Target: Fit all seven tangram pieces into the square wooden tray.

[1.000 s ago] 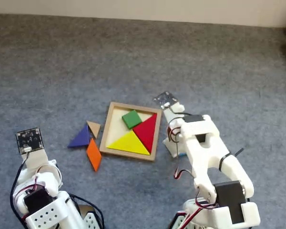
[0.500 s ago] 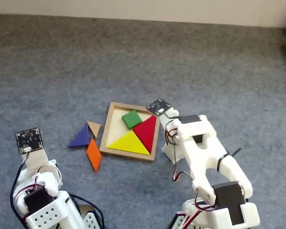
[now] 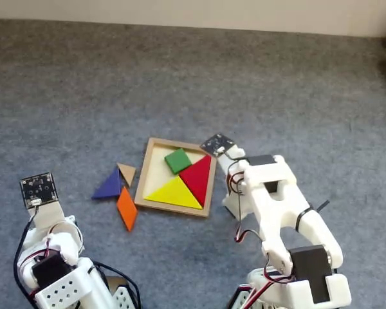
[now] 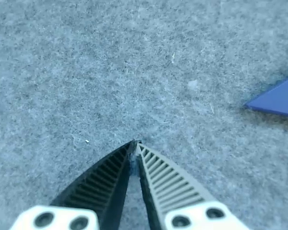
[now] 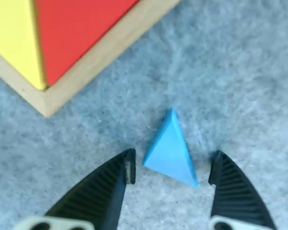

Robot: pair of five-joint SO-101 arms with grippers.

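Tray: the square wooden tray (image 3: 172,207) holds three pieces. A green square (image 3: 177,161) is set at its far side, a red triangle (image 3: 198,178) along its right-arm side and a yellow triangle (image 3: 174,192) along its near side. Bare wood is seen in the rest.
Light blue triangle (image 5: 170,149): it lies on the carpet just off the tray's near corner, apart from the rim, where red and yellow meet.
Right gripper (image 5: 173,163): its jaws are spread wide, with the light blue triangle between them and neither tip touching it.
Left gripper (image 4: 136,143): its jaws are pressed together, gripping nothing, over carpet well apart from the tray.
Outside the tray, left-arm side: a dark blue triangle (image 3: 108,186), a tan triangle (image 3: 127,172) and an orange parallelogram (image 3: 127,207) are clustered just beside the tray.
Count: seven pieces are counted: five triangles, one square and one parallelogram.
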